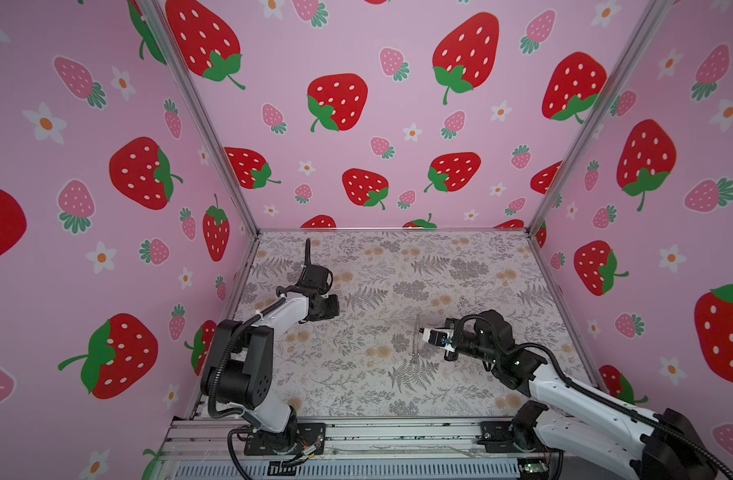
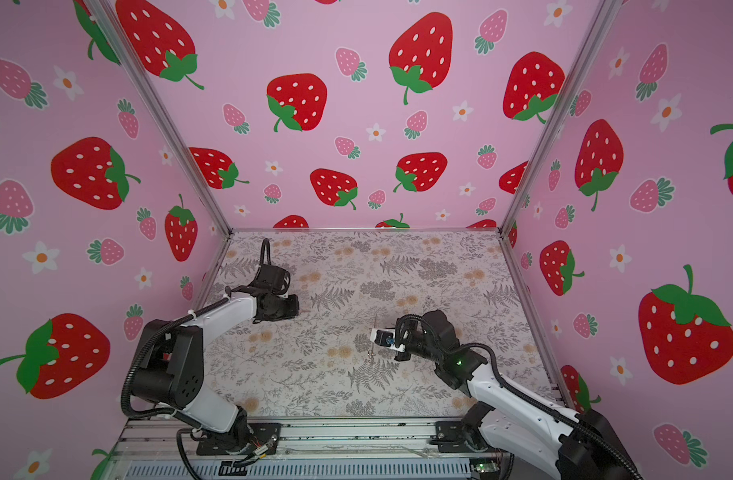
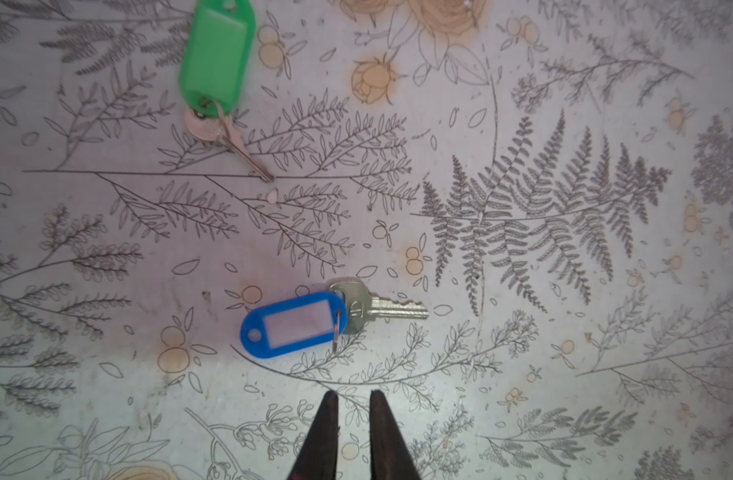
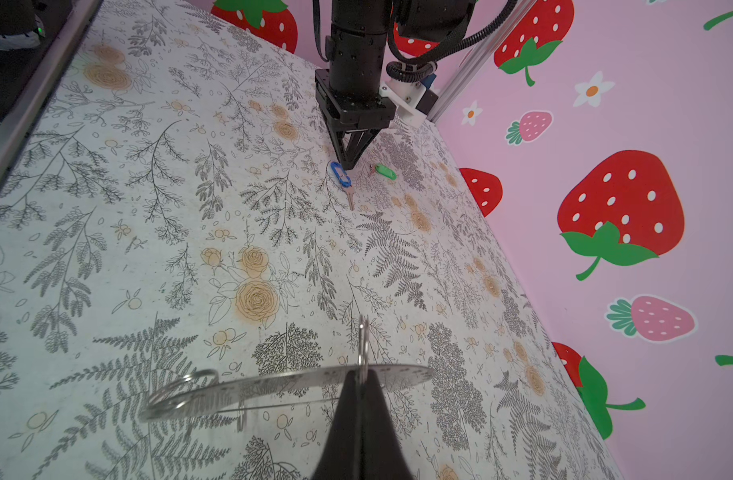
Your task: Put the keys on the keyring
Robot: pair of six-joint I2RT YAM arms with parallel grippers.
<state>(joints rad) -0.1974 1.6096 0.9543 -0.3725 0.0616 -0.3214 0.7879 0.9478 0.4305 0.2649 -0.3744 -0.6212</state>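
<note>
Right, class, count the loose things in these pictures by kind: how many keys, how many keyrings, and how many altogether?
Keys: 2, the green-tagged key and the blue-tagged key
Large metal keyring: 1
Total: 3

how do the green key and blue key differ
The green key has a green tag and a thin blade; the blue key has a blue tag and a broader, toothed blade. The blue key lies close to the left gripper, the green key farther. Both lie flat, ungripped.
</note>
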